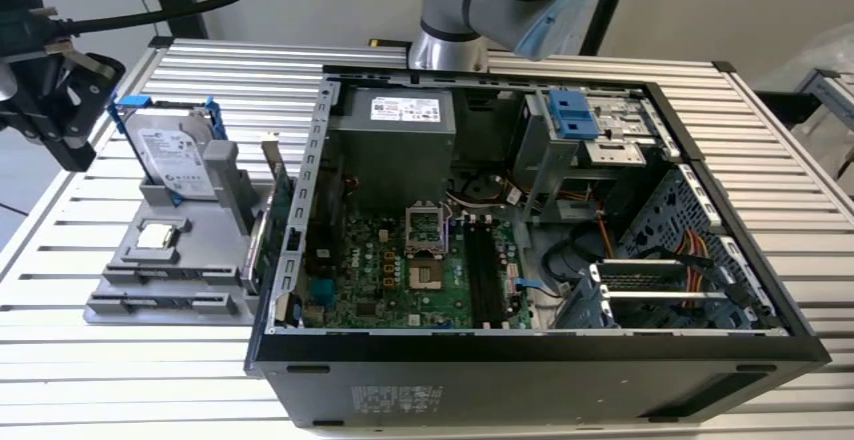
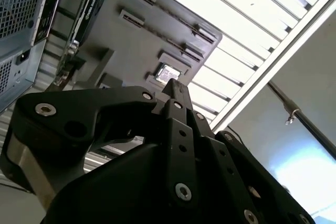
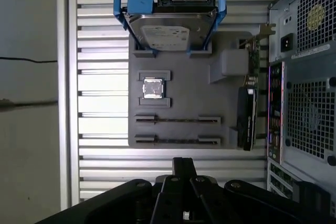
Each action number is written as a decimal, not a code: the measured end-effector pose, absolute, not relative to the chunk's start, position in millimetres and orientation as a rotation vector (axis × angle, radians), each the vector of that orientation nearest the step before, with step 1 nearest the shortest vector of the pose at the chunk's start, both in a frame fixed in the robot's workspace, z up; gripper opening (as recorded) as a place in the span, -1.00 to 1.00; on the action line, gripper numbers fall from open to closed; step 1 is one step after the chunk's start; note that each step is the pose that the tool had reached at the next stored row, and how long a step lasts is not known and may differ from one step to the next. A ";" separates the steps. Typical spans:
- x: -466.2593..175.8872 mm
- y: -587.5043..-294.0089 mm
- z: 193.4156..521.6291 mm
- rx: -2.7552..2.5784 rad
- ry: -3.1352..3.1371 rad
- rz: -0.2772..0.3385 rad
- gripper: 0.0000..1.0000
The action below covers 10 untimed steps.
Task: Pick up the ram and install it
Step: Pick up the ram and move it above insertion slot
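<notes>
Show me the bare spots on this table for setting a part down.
Bare table slats run along the exterior view's lower left, beside the grey tray, and again above the hard drive. Crowded: the gap between tray and computer case, where the expansion card stands.

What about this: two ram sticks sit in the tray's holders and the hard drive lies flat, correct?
No. The hard drive stands upright on edge in the tray, as the exterior view shows. The two ram sticks do sit in its holders.
</notes>
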State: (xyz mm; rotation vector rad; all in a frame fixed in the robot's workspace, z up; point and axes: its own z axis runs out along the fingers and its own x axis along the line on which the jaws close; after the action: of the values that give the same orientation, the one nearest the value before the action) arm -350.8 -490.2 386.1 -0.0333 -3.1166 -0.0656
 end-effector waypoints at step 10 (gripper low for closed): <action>-350.8 -491.0 386.1 -0.005 -3.117 -0.065 -1.00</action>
State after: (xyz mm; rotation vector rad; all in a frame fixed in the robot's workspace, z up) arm -350.8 -491.0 386.1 -0.0047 -3.1174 -0.0652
